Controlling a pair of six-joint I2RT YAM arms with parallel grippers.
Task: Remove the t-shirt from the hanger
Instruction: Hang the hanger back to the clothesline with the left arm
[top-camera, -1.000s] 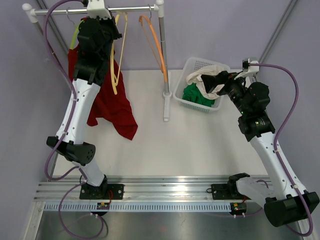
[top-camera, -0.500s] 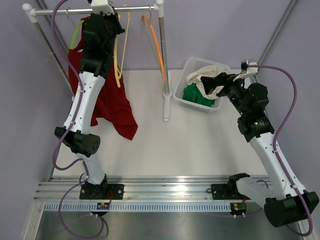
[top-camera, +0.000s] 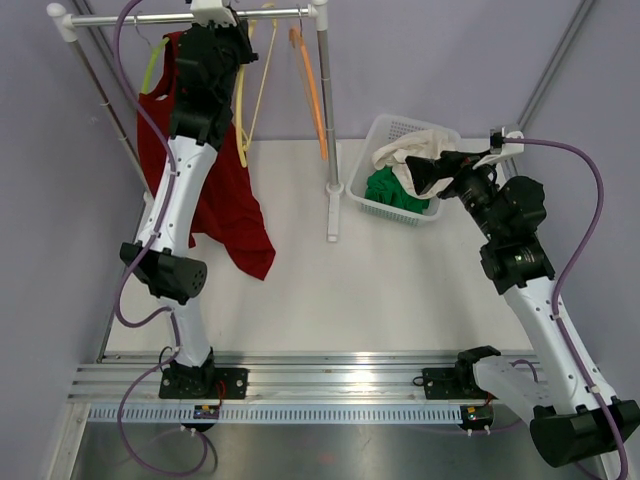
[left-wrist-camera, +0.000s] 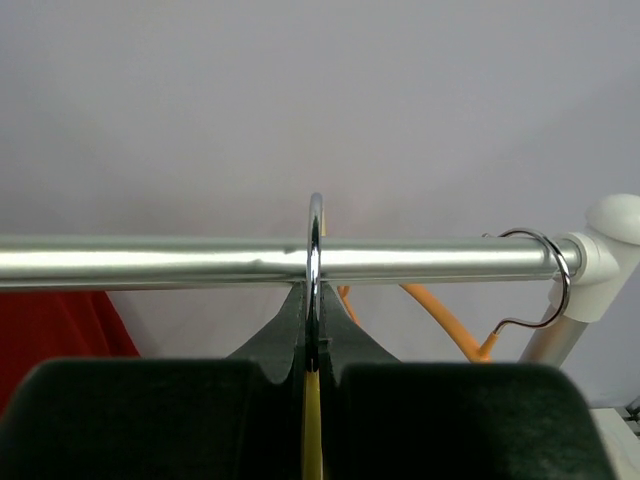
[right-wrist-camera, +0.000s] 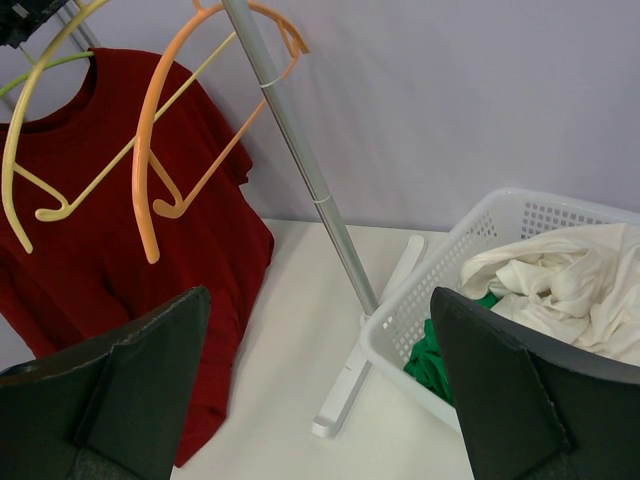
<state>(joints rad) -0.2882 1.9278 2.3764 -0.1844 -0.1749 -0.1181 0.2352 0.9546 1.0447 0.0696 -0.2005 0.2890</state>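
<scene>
The red t-shirt (top-camera: 225, 215) hangs on a green hanger (top-camera: 152, 72) at the left of the rail (top-camera: 130, 18); its hem rests on the table. It also shows in the right wrist view (right-wrist-camera: 100, 230). My left gripper (top-camera: 222, 28) is up at the rail, to the right of the shirt's collar. It is shut on the neck of an empty yellow hanger (left-wrist-camera: 312, 430), whose metal hook (left-wrist-camera: 316, 240) sits over the rail (left-wrist-camera: 150, 262). My right gripper (top-camera: 435, 172) is open and empty above the basket (top-camera: 388, 205), facing the rack (right-wrist-camera: 320, 390).
An empty orange hanger (top-camera: 312, 90) hangs near the rail's right end, beside the rack's post (top-camera: 326, 120). The white basket holds white cloth (right-wrist-camera: 560, 280) and green cloth (right-wrist-camera: 435, 360). The rack's foot (top-camera: 332, 215) lies on the table.
My left arm has reached further right along the rail; the yellow and orange hangers have swung right. My right gripper has barely moved.
</scene>
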